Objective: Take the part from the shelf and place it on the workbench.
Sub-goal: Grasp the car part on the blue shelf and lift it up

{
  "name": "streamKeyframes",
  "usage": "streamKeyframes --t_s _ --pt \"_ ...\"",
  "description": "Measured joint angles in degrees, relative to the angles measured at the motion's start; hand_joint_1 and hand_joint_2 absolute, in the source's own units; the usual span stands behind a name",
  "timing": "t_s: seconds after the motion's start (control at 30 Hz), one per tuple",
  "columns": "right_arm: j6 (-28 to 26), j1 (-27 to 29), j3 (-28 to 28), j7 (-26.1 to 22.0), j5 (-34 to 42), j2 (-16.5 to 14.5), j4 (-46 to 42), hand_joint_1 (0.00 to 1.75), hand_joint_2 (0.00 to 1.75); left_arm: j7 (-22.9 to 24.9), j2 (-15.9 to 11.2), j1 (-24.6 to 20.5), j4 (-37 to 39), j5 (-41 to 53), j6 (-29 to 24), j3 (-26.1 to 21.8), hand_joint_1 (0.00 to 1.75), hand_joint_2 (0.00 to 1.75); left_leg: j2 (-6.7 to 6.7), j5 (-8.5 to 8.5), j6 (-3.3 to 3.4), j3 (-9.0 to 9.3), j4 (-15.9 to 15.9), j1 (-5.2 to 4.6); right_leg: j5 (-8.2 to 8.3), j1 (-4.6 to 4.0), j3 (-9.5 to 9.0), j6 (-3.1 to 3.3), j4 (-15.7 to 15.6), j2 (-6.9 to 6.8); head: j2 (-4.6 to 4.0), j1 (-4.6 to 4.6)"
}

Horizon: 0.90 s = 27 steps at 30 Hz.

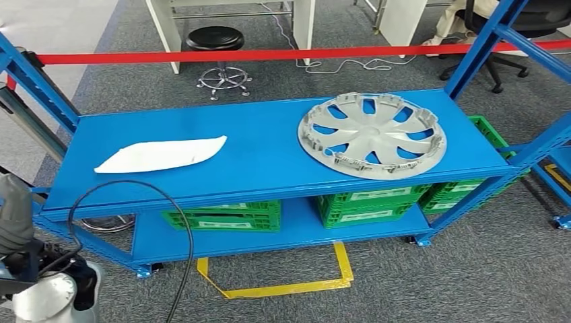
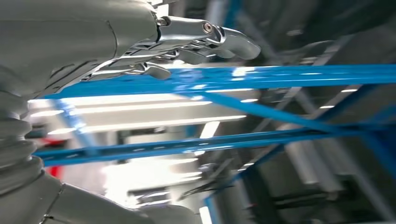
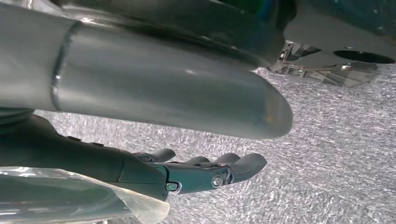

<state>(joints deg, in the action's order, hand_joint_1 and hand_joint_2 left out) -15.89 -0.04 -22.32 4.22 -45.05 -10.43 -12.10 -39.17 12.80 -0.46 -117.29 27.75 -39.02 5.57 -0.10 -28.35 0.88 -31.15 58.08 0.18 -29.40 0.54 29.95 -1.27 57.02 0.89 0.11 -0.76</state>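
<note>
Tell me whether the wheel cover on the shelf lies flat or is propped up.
Flat. The silver wheel cover rests on the blue shelf top, its ribbed inner side up and its rim down all round, with nothing under or on it.

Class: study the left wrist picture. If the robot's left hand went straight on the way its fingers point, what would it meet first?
Probably nothing at once: the left hand points into open space, and the blue shelf beam runs beside that line. Depth is unclear.
</note>
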Motion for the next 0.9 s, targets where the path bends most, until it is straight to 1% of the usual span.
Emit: streamKeyframes --t_s 0.17,0.3,0.47,0.9 --pt "0.35 -0.25 0.66 0.5 -1.36 0.0 0.13 0.0 0.0 -0.53 -0.17 -2.76 -0.04 9.15 -0.65 2.53 0.0 1.75 0.0 0.02 0.02 0.0 0.01 0.0 0.02 0.0 0.02 -0.01 0.0 0.0 0.0 0.02" --pt "0.88 -0.55 1.22 0.34 -2.18 0.04 0.2 0.0 0.0 0.54 -1.87 -5.84 2.47 12.33 0.08 5.97 0.0 1.75 0.01 0.03 0.02 -0.01 0.02 0.0 0.04 0.0 0.07 -0.02 0.0 0.01 0.0 0.0" --pt "2.37 -0.81 2.22 0.1 -3.26 0.27 0.27 0.0 0.0 4.39 -3.93 -10.97 7.22 13.58 4.11 10.21 0.0 1.75 0.01 0.05 0.02 -0.01 0.02 -0.01 0.06 0.01 0.06 -0.02 0.0 0.01 0.0 -0.01" --pt "6.5 -0.96 4.66 0.4 -6.14 1.22 0.27 0.0 0.0 14.69 -7.85 -24.07 22.55 17.86 15.55 20.14 0.0 1.75 0.01 0.06 0.01 -0.06 0.05 -0.01 0.08 0.01 0.08 -0.03 0.0 0.04 0.0 0.01"
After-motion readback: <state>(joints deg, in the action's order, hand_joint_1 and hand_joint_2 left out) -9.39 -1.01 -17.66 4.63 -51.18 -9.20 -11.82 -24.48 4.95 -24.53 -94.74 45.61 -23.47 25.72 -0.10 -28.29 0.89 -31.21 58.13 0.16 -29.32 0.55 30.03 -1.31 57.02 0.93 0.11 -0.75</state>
